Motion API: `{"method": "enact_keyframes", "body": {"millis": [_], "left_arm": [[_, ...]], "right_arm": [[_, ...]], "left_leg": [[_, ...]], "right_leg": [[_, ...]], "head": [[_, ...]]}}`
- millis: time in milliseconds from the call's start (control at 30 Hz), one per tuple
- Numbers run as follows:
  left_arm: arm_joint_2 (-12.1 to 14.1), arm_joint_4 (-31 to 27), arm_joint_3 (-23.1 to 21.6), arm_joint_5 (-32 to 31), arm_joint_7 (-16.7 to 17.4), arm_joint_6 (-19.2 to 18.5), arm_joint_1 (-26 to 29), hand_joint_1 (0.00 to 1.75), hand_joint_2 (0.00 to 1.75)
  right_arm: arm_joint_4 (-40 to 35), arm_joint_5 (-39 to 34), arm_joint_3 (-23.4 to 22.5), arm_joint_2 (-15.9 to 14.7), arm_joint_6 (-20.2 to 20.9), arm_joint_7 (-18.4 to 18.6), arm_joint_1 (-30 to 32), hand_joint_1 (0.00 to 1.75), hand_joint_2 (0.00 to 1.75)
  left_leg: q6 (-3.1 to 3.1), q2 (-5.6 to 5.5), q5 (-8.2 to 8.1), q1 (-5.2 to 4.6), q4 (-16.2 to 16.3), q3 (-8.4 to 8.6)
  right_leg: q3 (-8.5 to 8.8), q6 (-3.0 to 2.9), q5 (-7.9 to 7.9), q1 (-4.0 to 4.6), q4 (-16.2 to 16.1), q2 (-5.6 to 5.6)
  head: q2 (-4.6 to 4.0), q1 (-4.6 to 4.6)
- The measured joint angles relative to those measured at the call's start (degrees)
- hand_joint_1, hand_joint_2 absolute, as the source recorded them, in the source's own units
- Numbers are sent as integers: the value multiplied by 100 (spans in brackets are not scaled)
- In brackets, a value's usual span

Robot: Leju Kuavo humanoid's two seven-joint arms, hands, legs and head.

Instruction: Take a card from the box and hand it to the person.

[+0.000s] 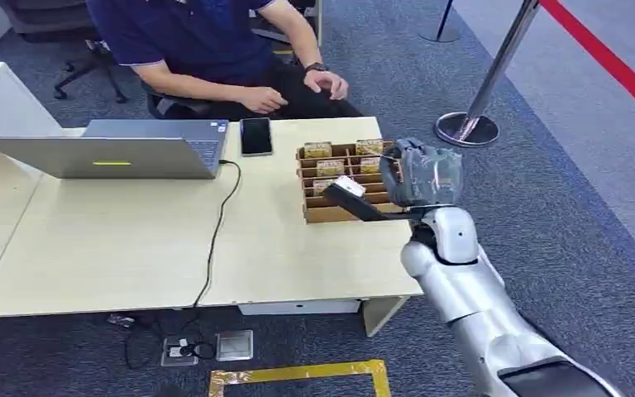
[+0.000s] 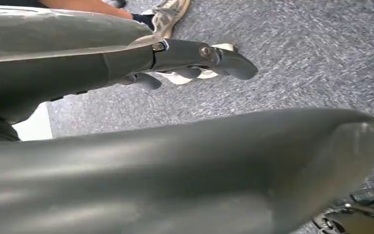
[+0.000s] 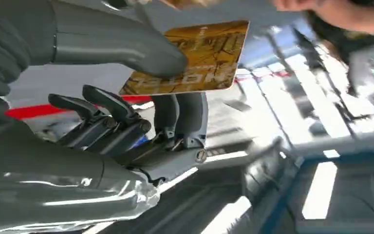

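One right hand hangs over the right part of the box in the head view, its silver arm coming up from the lower right. The wrist camera on its black bracket sticks out toward the left, above the box's front compartments. Cards stand upright in the box, which sits on the desk. A phone lies just left of the box, a laptop farther left with a cable running off the desk's front edge. A person sits behind the desk, hands held near the far edge.

Left wrist view: the left hand hangs over grey carpet, fingers slightly curled and apart, holding nothing.

Right wrist view: the thumb presses the yellow card against two fingers beneath it; the other fingers curl clear of it.
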Motion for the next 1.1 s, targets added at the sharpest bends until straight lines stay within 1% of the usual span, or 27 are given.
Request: {"method": "enact_keyframes", "body": {"millis": [67, 133, 200, 267, 300, 367, 433, 467, 500, 633, 667, 733, 867, 1067, 1100], "left_arm": [[-2, 0, 0, 0, 0, 0, -4, 0, 0], [0, 0, -2, -4, -2, 0, -7, 0, 0], [-2, 0, -4, -22, 0, -2, -29, 0, 0], [-7, 0, -26, -105, 13, -15, -84, 0, 0], [-9, 0, -48, -138, 15, -24, -130, 0, 0], [-24, 0, -74, -177, 20, -57, -222, 0, 0], [-37, 0, -109, -201, 22, -88, -269, 0, 0], [-42, 0, -124, -229, 22, -107, -289, 0, 0], [-48, 0, -136, -254, 22, -109, -304, 0, 0], [-63, 0, -203, -315, 85, -138, -320, 0, 0], [-68, 0, -210, -321, 98, -177, -322, 0, 0], [-74, 0, -233, -332, 105, -227, -320, 0, 0], [-98, 0, -273, -385, 210, -236, -320, 0, 0], [-116, 4, -304, -437, 221, -260, -317, 0, 0], [-116, 4, -308, -442, 223, -260, -319, 0, 0]], "right_arm": [[-376, -55, 112, 0, 169, 0, -94, 175, 175], [-574, -149, 216, 7, 319, 0, -282, 175, 175], [-585, -217, 306, 48, 466, 57, -577, 175, 175], [-269, -160, 398, 153, 566, 243, -1066, 175, 175], [-13, -140, 426, 210, 533, 267, -1318, 175, 175], [605, -260, 441, 345, 259, 142, -1787, 175, 175], [1025, -245, 457, 440, 30, 125, -2108, 175, 175], [1360, -173, 467, 483, -177, 179, -2281, 175, 175], [1657, -114, 474, 516, -302, 245, -2450, 175, 175], [2581, 35, 476, 625, -625, 396, -2881, 175, 175], [2784, 158, 483, 647, -705, 493, -2972, 175, 175], [3040, 352, 518, 669, -776, 647, -3094, 175, 175], [3505, 780, 614, 669, -787, 982, -3207, 175, 175], [3847, 950, 671, 608, -793, 1060, -3269, 175, 175], [3881, 961, 671, 594, -793, 1058, -3274, 79, 175]], "left_leg": [[-1, 0, 1, 0, 0, 0], [-1, 0, 2, 0, 0, -1], [-2, 0, 3, 0, 1, -1], [-5, 3, 6, 0, 1, 2], [-4, 4, 10, 0, 2, 1], [-4, -1, 14, 0, 3, 1], [-6, -1, 15, 0, 2, 1], [-6, -1, 16, 0, 2, 1], [-6, 0, 16, 0, 2, 1], [-6, 0, 15, 0, 3, 0], [-6, 0, 15, 0, 3, -1], [-6, -1, 15, 0, 3, -2], [-6, -1, 15, 0, 3, -2], [-6, -2, 15, 0, 5, -2], [-6, -1, 15, 0, 5, -1]], "right_leg": [[2, 0, 0, 0, 1, 0], [4, 0, 1, 0, 3, 0], [3, -1, 2, 0, 7, 0], [-1, -5, 5, -1, 11, 3], [-1, -5, 8, 0, 11, 3], [0, -5, 8, 0, 11, -3], [0, -5, 9, 0, 13, -2], [-1, -8, 10, 0, 15, -1], [-1, -8, 11, 0, 15, -1], [-4, -8, 11, 0, 15, -1], [-5, -8, 11, 0, 15, -1], [-5, -8, 11, 0, 14, -2], [-5, -8, 11, 0, 14, -2], [-6, -9, 11, 0, 14, -1], [-7, -9, 12, 0, 14, -1]], "head": [[0, 0], [0, 4], [0, 4], [0, 15], [0, -5], [0, 0], [0, -2], [0, -6], [0, -9], [0, 2], [0, -2], [0, 0], [0, 0], [0, 0], [0, 0]]}}
